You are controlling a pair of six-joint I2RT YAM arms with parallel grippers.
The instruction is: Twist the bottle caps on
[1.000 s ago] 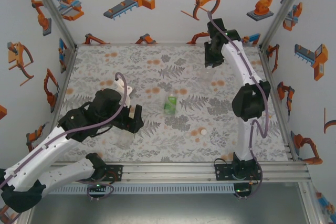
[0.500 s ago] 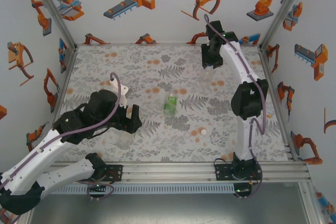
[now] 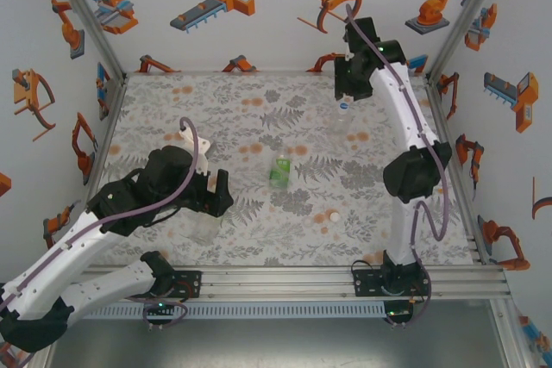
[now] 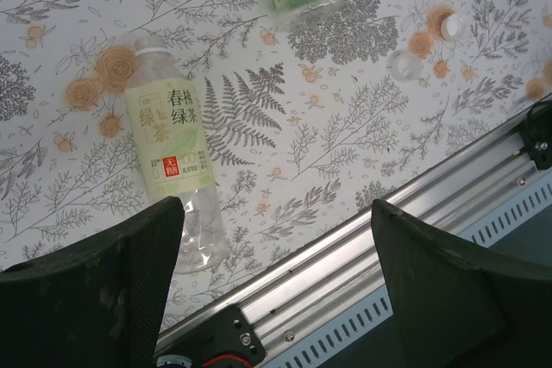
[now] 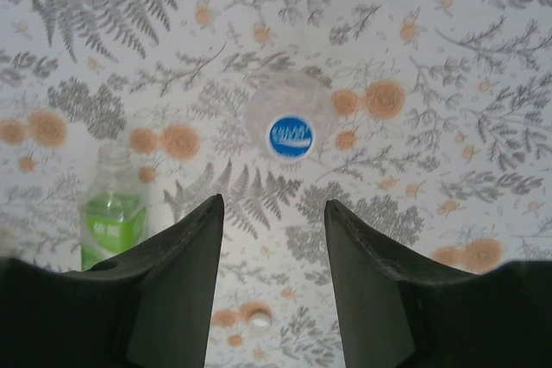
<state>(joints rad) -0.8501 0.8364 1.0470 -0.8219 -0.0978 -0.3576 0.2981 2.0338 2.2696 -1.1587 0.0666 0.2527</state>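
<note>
While open above the blue-capped bottle (image 5: 290, 109), right claw (image 5: 273, 203)

Three bottles were on the table (image 3: 155, 118): one yellow-green bottle (image 4: 171, 148), one green bottle (image 3: 279, 170) and one plain bottle (image 3: 341, 127). Two of them carried a printed label and one was nearly bare.

Three caps could be counted. One blue cap (image 5: 291, 138) sat on the plain bottle. Two were loose on the cloth, a white cap (image 4: 450, 28) and a clear cap (image 4: 403, 64). Whether the yellow-green bottle had a cap of its own could not be told.

Two arms were there, the left arm (image 3: 95, 239) and the right arm (image 3: 405, 118). That made two grippers, the left gripper (image 4: 276, 213) and the right gripper (image 5: 273, 204), each with two fingers, four in all.
</note>
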